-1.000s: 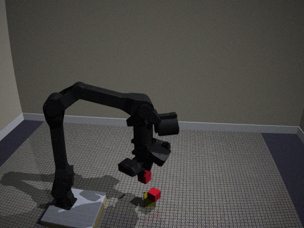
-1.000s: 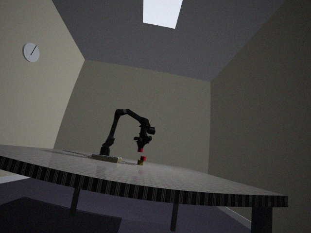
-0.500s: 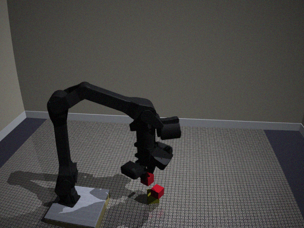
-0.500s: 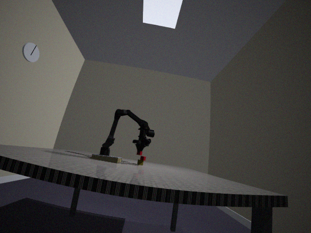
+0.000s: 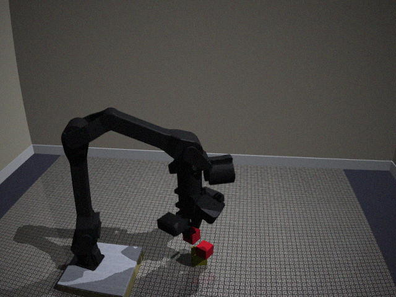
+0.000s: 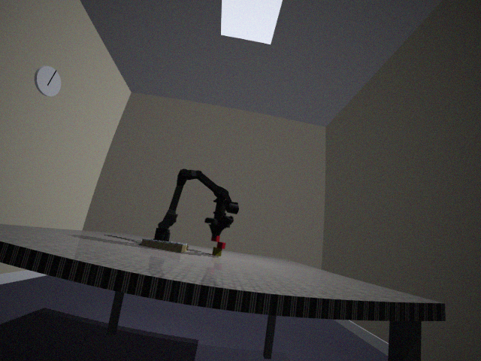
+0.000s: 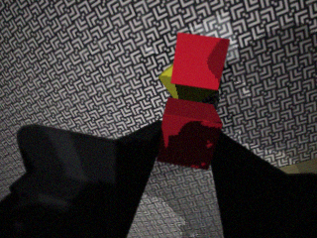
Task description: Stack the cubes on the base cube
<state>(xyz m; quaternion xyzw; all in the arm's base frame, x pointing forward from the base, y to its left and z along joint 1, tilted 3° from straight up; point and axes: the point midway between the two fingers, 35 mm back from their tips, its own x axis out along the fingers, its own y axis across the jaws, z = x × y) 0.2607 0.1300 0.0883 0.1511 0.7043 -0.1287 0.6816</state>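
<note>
The yellow base cube (image 5: pixel 197 260) (image 6: pixel 216 252) (image 7: pixel 168 77) stands on the patterned table. One red cube (image 5: pixel 205 249) (image 6: pixel 221 245) (image 7: pixel 200 60) rests on top of it, capping one corner and overhanging. My gripper (image 5: pixel 191 231) (image 7: pixel 186 131) is shut on the second red cube (image 5: pixel 192 235) (image 6: pixel 215 238) (image 7: pixel 190 134). It holds this cube a little above the base cube, close beside the placed red cube. In the wrist view the held cube hides part of the base cube's top.
The arm's grey mounting plate (image 5: pixel 105 271) (image 6: pixel 164 244) sits on the table left of the cubes. The table's striped front edge (image 6: pixel 233 297) shows in the exterior view. A wall with a baseboard (image 5: pixel 288 159) runs behind.
</note>
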